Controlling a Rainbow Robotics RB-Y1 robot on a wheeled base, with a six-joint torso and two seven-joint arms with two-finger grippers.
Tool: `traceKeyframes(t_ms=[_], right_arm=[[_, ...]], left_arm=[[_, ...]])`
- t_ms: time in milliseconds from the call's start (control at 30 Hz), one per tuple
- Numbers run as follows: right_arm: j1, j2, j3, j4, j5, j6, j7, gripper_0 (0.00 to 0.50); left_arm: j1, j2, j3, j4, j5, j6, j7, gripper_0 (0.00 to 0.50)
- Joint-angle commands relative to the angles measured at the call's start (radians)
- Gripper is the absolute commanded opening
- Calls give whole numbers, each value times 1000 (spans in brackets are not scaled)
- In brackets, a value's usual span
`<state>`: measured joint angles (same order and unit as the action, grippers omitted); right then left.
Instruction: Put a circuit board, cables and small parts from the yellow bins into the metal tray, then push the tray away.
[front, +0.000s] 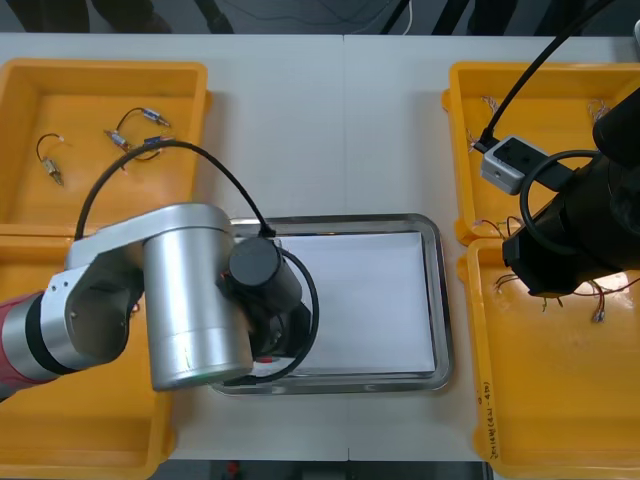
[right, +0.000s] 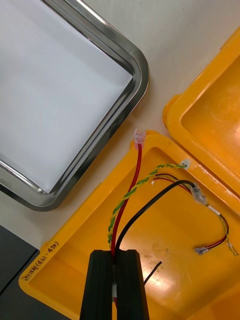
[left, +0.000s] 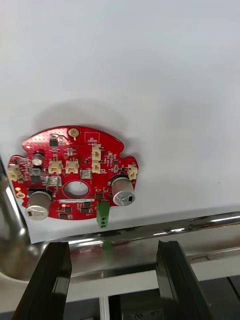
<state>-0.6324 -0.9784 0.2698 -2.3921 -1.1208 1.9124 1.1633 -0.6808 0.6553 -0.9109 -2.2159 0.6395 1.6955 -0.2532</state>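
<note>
Round red circuit board is lying in the metal tray just beyond my open, empty left gripper; right gripper is pinching a red and yellow cable over a yellow bin.

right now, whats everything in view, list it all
bins: four, yellow, two at each side
tray: one, metal, white inside, between the bins
board: one, red, round, lying in the tray near its rim
black cables: a few, in the left far bin
held cables: red, yellow-green and black, over the right near bin
left gripper: open, above the board
right gripper: shut on the held cables
</note>
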Motion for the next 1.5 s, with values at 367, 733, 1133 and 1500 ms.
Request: traceKeyframes(t_ms=[367,733,1133,1500], right_arm=[[-130,101,111,14,16,8,1,0],[-247,228,312,90,58,-10,38,0],[-273,342,462,151,193,-61,328,0],[-248,391,516,251,230,-61,536,0]], left_arm=[[10,95,377,-64,250,165,-187,500],[15,162,636,-7,381,224,-380,500],[18,242,811,199,358,224,-603,500],[18,268,920,397,232,224,-851,500]])
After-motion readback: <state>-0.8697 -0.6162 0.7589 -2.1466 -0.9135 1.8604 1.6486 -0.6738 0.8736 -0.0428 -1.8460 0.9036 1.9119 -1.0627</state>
